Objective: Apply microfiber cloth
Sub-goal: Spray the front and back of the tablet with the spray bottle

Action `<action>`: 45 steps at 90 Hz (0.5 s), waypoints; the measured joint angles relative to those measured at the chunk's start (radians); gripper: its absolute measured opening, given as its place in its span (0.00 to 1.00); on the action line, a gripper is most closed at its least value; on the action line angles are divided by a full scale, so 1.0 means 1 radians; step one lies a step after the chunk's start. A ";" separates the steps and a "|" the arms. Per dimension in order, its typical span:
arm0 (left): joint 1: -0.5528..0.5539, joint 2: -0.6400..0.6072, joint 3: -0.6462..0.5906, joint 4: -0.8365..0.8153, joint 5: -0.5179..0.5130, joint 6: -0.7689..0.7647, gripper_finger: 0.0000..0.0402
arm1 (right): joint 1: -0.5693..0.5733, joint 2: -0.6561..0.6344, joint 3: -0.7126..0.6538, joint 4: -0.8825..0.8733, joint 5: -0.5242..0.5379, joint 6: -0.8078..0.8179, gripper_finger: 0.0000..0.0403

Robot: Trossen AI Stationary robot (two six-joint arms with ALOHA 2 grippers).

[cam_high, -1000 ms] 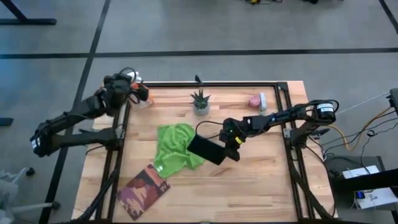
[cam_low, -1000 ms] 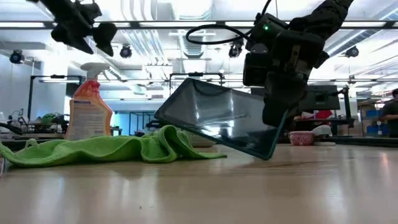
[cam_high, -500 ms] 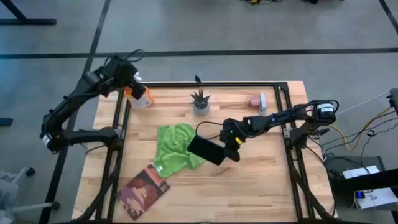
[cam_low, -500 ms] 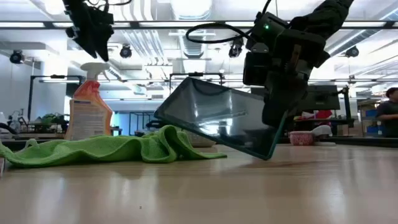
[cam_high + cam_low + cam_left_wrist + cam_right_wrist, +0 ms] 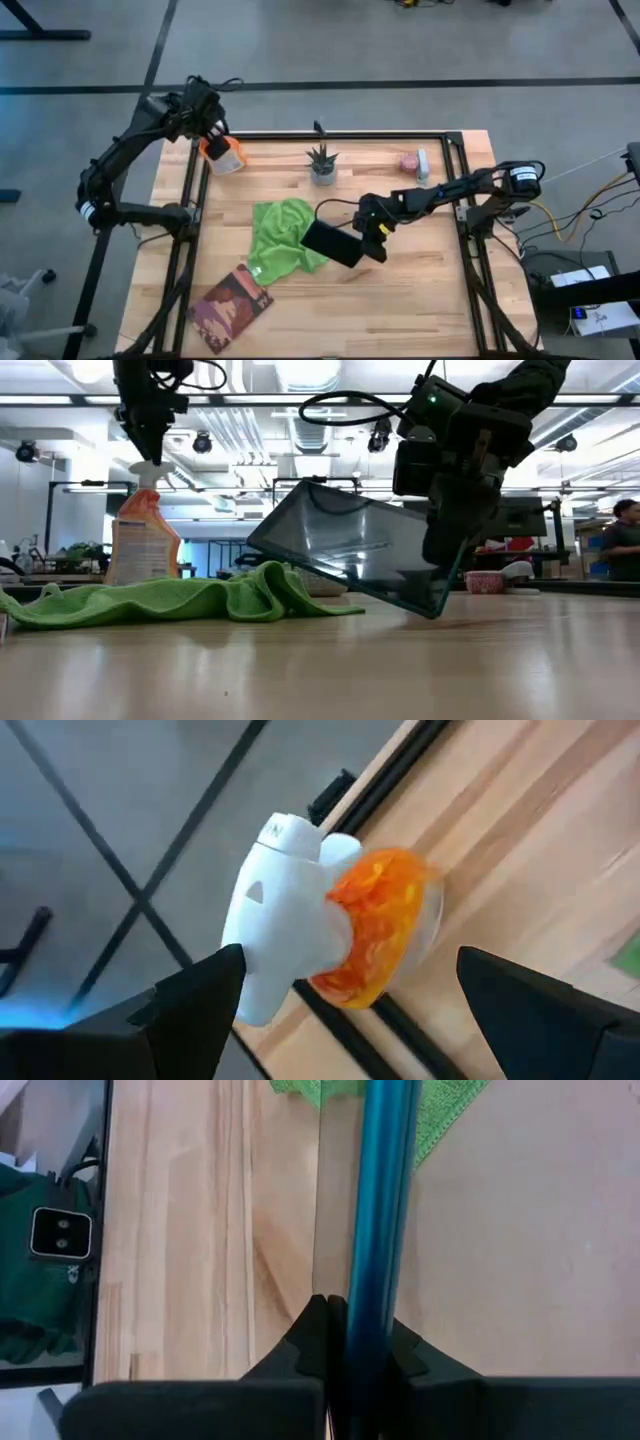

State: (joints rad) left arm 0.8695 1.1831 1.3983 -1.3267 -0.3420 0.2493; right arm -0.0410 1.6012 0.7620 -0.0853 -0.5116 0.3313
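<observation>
The microfiber cloth [image 5: 284, 238] lies crumpled near the middle of your wooden table [image 5: 420, 290], and no finger touches it. In the low view it is a soft green heap flat on the wood.

Your right gripper [image 5: 351, 1342] has its 2 fingers pinched shut on the edge of a dark tablet [image 5: 336, 242]. It holds the tablet tilted, with the lower corner at or just above the wood and the far edge raised over the cloth's rim. In the high view this gripper [image 5: 377, 227] sits just beside the cloth, with the right arm reaching in from the table's right side.

Your left gripper [image 5: 340, 1005] hangs above the orange spray bottle [image 5: 335, 925] at the far left corner of the table. Its 2 fingers are spread wide, 1 on each side of the white spray head, and they grip nothing. That corner is well apart from the cloth.

A small potted plant [image 5: 322, 163] stands near the far edge, and a patterned book [image 5: 231, 306] lies at the near left corner.

As a judgement: the tablet is lifted and presented, so the setup looks done. The wiping itself has not begun. You have yet to pick up the cloth and rub it across the tablet's face.
</observation>
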 joint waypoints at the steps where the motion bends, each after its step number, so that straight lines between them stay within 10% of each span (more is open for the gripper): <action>1: 0.000 0.000 0.000 0.000 0.000 0.000 0.87 | 0.000 0.000 0.000 0.000 0.000 0.000 0.02; 45: 0.000 -0.016 -0.012 0.074 -0.091 -0.117 0.87 | 0.000 0.000 -0.001 0.015 0.009 0.008 0.02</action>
State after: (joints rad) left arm 0.8690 1.1674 1.3865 -1.2522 -0.4332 0.1322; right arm -0.0410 1.6016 0.7609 -0.0700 -0.5029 0.3397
